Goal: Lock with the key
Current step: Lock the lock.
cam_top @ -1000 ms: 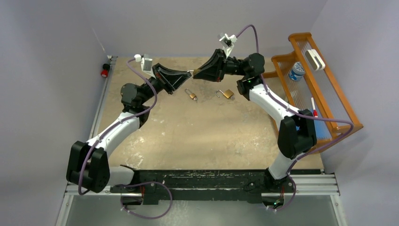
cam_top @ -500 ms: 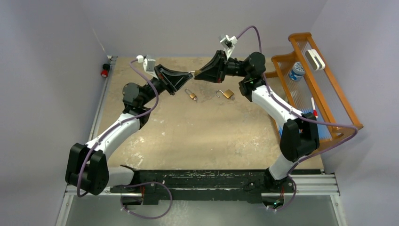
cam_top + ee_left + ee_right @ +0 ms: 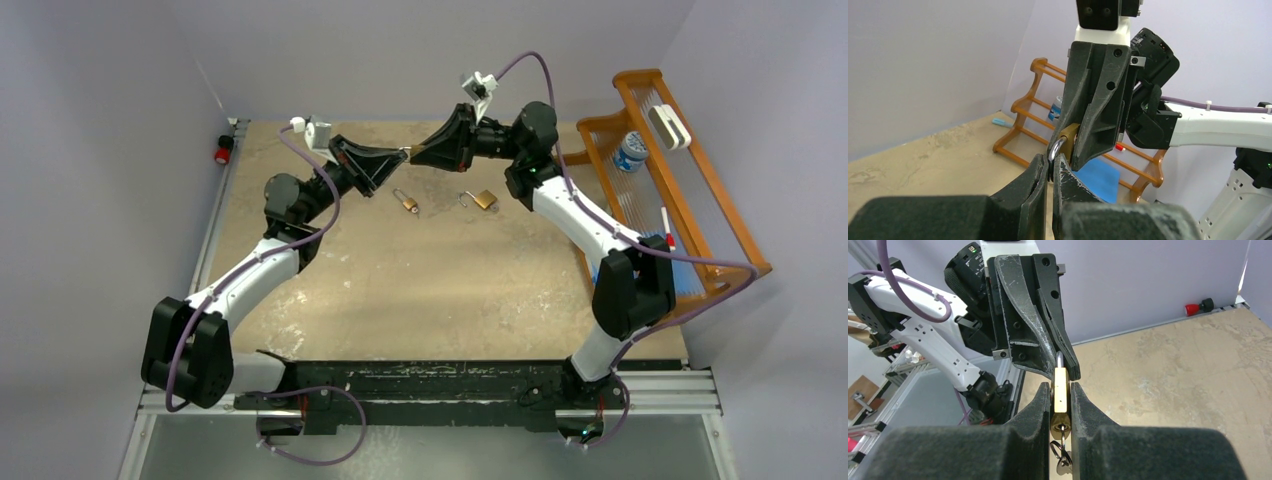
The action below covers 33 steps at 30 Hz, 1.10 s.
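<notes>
The brass padlock (image 3: 1060, 392) is held in mid-air, its body clamped between the right gripper (image 3: 1061, 390) fingers, key (image 3: 1062, 431) in its keyhole; the left gripper (image 3: 1049, 167) pinches the shackle (image 3: 1054, 149); rigid, smooth metal, probably slippery, best held by flat sides.

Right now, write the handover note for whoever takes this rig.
Left hand: shut on the shackle, in mid-air.
Right hand: shut on the padlock; the key sits in its bottom end.
Two spare padlocks lie on the table, shackles open.
Done: padlock lifted, gripped from both ends.
Left: press the shackle home and turn the key. Whether it is already latched cannot be seen.
</notes>
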Tool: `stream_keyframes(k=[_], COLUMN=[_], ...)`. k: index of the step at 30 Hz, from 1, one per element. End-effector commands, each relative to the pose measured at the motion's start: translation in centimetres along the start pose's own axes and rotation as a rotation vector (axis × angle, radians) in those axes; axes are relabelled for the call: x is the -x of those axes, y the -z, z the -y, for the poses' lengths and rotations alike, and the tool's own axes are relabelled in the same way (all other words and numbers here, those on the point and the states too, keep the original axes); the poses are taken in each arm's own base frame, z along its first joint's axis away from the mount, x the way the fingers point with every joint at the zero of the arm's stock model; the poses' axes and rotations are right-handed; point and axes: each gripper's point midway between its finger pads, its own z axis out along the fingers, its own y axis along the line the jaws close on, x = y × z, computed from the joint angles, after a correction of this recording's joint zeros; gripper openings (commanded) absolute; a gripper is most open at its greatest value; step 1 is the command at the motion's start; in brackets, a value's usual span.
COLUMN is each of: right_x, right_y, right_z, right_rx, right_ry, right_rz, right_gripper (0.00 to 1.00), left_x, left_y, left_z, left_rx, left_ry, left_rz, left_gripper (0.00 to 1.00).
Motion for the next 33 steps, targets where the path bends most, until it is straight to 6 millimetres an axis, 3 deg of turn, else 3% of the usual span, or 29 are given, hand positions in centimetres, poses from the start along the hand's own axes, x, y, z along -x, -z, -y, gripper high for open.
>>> stream_keyframes(k=[1,9,16,17,19,22,26,33], right_x=[1.3,2.0,2.6,2.4,2.2,2.3,2.5,2.4], right_y=[-2.5,1.1,1.1,1.1,1.3,2.1,3.6,4.6], right_z=[-2.6,-1.4,-1.2,-1.3,-1.3,-1.0,-0.3,0.3], right_rx=[0.069,-0.029,-0.016,-0.001,0.006,-0.020,-0.056,-0.072], right_ry=[0.070,0.093,0.095,0.092,0.088,0.099,0.104,0.103], right_rz=[0.025,0.020,0.037,0.029,0.020,0.022,0.025,0.030], right_gripper=[0.00,0.00,0.00,0.06,0.33,0.53,0.59,0.58], left_x=[-0.2,2.3,3.4,3.4,3.6,4.3,5.4,5.7], left_y=[-0.9,1.0,1.2,1.3,1.4,1.7,1.9,1.8], left_z=[3.1,2.3,4.0,4.0,4.2,4.5,4.7,4.8], left_rx=[-0.113,-0.073,-0.163,-0.167,-0.173,-0.177,-0.185,-0.192], left_ry=[-0.015,-0.058,-0.021,-0.016,-0.023,-0.041,-0.072,-0.079], left_rz=[-0.018,0.028,0.069,0.070,0.070,0.077,0.078,0.071], left_gripper=[0.00,0.00,0.00,0.00,0.00,0.00,0.00,0.00])
